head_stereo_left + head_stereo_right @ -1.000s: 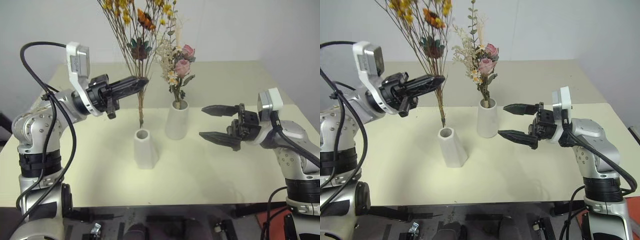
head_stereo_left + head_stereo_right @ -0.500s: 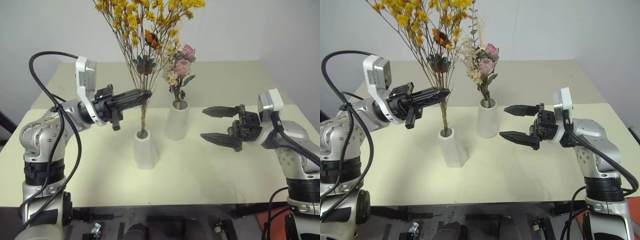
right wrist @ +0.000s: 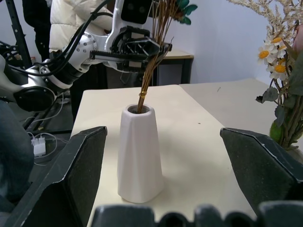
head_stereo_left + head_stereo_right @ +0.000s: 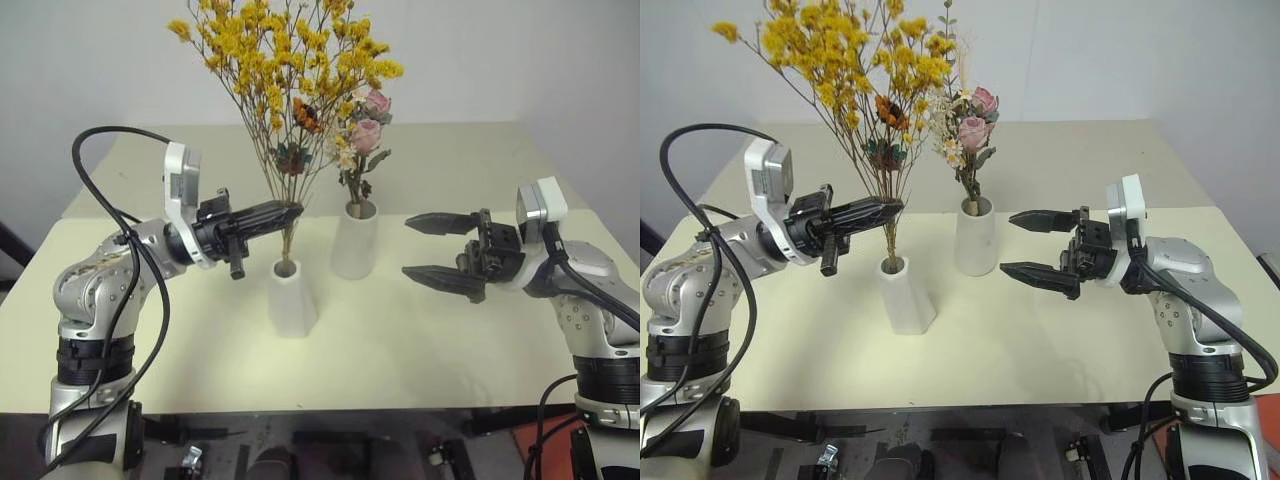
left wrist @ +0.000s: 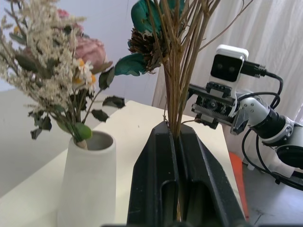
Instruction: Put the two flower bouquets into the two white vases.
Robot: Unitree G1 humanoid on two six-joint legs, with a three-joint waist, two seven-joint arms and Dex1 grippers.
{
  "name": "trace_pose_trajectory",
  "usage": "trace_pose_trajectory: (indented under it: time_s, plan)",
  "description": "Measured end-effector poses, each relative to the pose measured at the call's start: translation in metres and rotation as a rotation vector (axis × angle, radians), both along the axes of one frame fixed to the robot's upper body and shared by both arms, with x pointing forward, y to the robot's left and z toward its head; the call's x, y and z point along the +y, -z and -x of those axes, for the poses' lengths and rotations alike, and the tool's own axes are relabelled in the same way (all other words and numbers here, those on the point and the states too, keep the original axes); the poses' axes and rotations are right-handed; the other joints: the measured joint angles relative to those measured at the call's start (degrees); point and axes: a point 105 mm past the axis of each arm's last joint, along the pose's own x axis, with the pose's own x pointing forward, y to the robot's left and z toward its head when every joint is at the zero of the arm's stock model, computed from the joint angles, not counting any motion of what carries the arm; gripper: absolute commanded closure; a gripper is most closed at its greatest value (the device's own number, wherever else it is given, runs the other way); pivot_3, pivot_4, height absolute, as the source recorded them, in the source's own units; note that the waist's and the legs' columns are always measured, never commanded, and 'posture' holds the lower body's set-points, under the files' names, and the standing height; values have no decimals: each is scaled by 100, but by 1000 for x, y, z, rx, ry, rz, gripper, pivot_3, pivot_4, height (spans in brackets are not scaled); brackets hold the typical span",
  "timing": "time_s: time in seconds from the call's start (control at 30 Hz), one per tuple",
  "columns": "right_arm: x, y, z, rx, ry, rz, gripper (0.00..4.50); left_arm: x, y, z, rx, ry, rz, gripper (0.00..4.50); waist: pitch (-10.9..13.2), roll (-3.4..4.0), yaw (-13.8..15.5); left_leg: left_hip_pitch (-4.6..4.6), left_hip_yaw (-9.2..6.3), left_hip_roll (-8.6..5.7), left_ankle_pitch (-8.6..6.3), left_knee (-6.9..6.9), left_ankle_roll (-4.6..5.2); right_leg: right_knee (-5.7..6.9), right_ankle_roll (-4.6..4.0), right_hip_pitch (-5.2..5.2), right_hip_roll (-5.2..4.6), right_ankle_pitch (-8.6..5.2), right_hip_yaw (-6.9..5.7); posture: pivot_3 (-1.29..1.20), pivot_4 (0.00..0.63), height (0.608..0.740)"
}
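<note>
The yellow bouquet (image 4: 290, 60) stands upright, and my left gripper (image 4: 292, 212) is shut on its thin brown stems (image 5: 176, 90) just above the short faceted white vase (image 4: 291, 300). The stem ends sit inside that vase's narrow mouth (image 3: 140, 109). The pink rose bouquet (image 4: 362, 130) stands in the taller smooth white vase (image 4: 353, 245), just right of the faceted one. My right gripper (image 4: 406, 246) hangs open to the right of the taller vase, pointing at it and holding nothing.
Both vases stand mid-table on the cream tabletop (image 4: 420, 340), with bare surface in front and to the right. A person in a pale puffy jacket (image 3: 71, 19) stands beyond the table's left side. A second table (image 3: 175, 56) and cables lie behind.
My left gripper has come down with the yellow bouquet, and its stem ends have gone from just above the faceted vase into its mouth. The right arm has stayed still.
</note>
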Motion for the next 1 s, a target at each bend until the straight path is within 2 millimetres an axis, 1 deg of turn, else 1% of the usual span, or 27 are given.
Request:
trace_pose_trajectory:
  time_s: [0.2, 0.5, 0.6, 0.67, 0.8, 0.87, 1.0]
  plan:
    - [0, 0, 0, 0, 3, 1, 0, 1, 10, 3, 21, -7, -8, 4481, 0, 0, 0, 0, 0, 1, 0, 0, 0, 0, 0, 0, 0, 0, 0, 0, 150, 740]
    - [-1, -1, -1, 0, 15, -2, 0, 4, 21, 4, 32, -31, -26, 4481, 0, 0, 0, 0, 0, 1, 0, -1, 1, -1, 0, 0, 0, 0, 0, 0, 150, 740]
    - [-1, -1, -1, 0, 16, -2, 0, 4, 22, 6, 34, -31, -32, 3825, 0, 0, -1, 1, 0, 1, -1, -1, 1, -1, 0, 0, 0, 0, 0, 0, 150, 740]
    - [-1, -1, -2, 0, 17, -1, 0, 5, 23, 7, 32, -30, -42, 3256, 0, 0, -2, 1, 0, 1, -1, -1, 1, 0, 0, 0, 0, 0, 0, 0, 150, 740]
    - [-1, -1, -1, -1, 17, -1, 0, 9, 25, 11, 37, -41, -60, 1990, 0, 0, -10, 1, 1, 2, -1, -2, 2, -1, 0, 0, 1, 0, 0, 0, 150, 740]
    - [-1, -1, -2, -1, 18, 0, 0, 15, 23, 16, 32, -50, -53, 1309, 0, 0, -14, 2, 0, 4, -1, -3, 2, -1, 0, -1, 1, 0, 1, 0, 150, 740]
    - [-2, -2, -3, -4, 21, 1, 0, 28, 22, 30, 28, -98, -62, 135, 0, 0, -17, 3, 1, 6, -3, -4, 4, -4, 0, -1, 1, 0, 2, 0, 150, 740]
